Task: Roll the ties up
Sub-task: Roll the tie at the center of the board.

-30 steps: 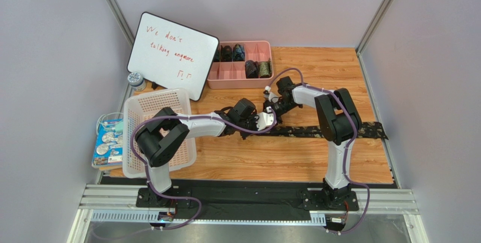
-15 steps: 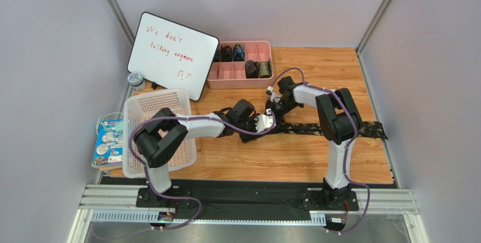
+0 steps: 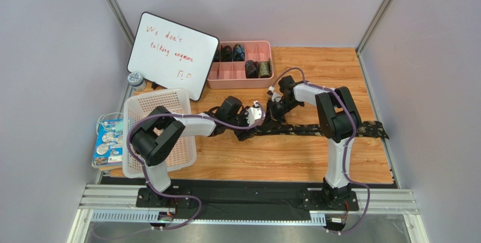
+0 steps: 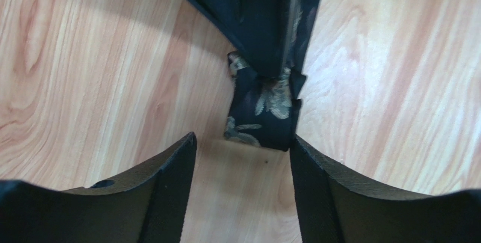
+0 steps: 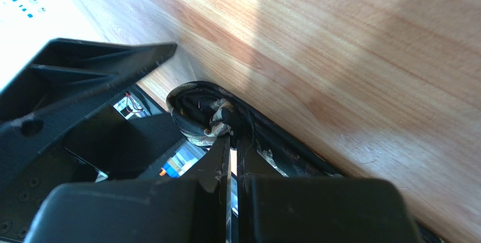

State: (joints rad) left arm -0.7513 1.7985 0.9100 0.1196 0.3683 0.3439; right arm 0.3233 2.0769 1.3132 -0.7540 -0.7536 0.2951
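A dark tie [image 3: 322,129] with an olive leaf pattern lies flat across the wooden table, running right to the table edge. Its left end is folded into a small roll [image 4: 262,108], also seen in the right wrist view [image 5: 197,113]. My right gripper [image 3: 275,117] comes down from above and is shut on that rolled end [image 5: 230,141]. My left gripper [image 3: 261,126] is open just left of the roll, its jaws [image 4: 243,139] low over the wood, with its right finger [image 4: 316,181] touching the roll's edge. Several rolled ties [image 3: 251,68] sit in the pink tray [image 3: 228,73].
A whiteboard [image 3: 172,51] leans at the back left. A white mesh basket [image 3: 161,130] stands at the left beside my left arm. A blue printed book or box sits at the far left edge. Grey walls enclose the table.
My left gripper has pulled back to the left and let go of the tie end, its wrist swinging away. My right gripper has stayed on the rolled end.
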